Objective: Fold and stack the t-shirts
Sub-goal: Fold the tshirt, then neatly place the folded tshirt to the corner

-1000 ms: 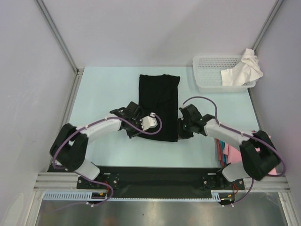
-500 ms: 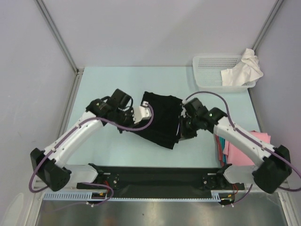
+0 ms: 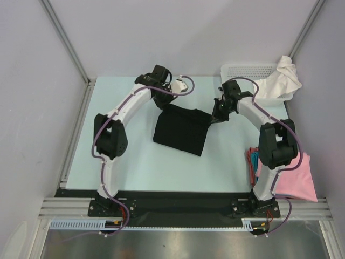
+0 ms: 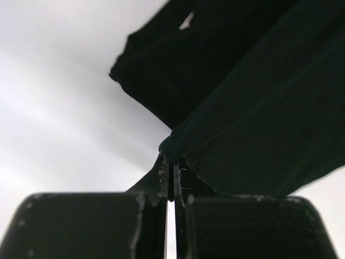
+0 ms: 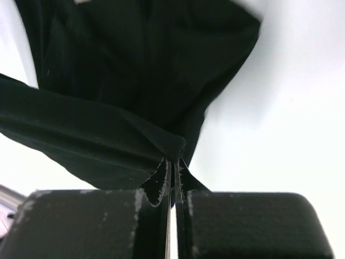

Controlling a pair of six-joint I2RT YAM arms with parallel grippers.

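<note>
black t-shirt [image 3: 180,135]: matt soft cloth. pink t-shirt [image 3: 294,178]: matt cloth. basket [image 3: 250,70]: white plastic mesh. table [image 3: 151,167]: smooth, matt. front rail [image 3: 70,206]: brushed metal.

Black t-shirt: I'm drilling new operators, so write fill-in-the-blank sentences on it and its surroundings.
The left gripper and right gripper are each ____ on the black t-shirt.
The t-shirt draped on the mesh basket is ____.
The pink t-shirt lies by the ____ arm's base.
Missing: shut; white; right

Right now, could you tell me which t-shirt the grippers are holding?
The black t-shirt, clamped by the left gripper and right gripper. The white t-shirt drapes over the basket; the pink t-shirt lies untouched.
</note>
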